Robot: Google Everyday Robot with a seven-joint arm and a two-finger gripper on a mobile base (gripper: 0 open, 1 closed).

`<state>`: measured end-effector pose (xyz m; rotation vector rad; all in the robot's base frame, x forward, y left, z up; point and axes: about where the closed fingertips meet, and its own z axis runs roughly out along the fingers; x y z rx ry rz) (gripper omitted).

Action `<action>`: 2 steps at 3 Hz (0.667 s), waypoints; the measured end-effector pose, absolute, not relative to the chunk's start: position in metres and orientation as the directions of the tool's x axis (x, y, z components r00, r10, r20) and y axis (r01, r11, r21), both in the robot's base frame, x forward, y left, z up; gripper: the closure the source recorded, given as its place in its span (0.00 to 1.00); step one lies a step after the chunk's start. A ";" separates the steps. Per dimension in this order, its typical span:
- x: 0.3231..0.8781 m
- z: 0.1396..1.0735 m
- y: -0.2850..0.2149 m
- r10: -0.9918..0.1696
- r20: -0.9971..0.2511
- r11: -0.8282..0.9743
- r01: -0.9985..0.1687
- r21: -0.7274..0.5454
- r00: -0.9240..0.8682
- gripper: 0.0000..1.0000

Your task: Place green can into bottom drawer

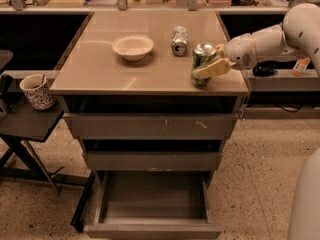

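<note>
The green can [202,55] stands upright near the front right corner of the cabinet's top. My gripper [205,69] reaches in from the right and sits around the can, with its near side lying across the can's front. The can rests on the top. The bottom drawer [152,209] is pulled out at floor level and its grey inside shows nothing in it.
A white bowl [132,46] and a silvery can [179,40] stand further back on the top [100,74]. The two upper drawers [150,126] are slightly open. A patterned mug [36,91] sits on a low side table at the left. My white arm [280,36] spans the right side.
</note>
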<state>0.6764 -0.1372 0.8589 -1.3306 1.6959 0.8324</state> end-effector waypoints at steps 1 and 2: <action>0.647 0.869 -0.147 -0.471 -0.876 0.208 -0.978 0.001 -0.101 0.89; 0.585 0.901 -0.168 -0.484 -0.872 0.224 -0.974 -0.044 -0.072 1.00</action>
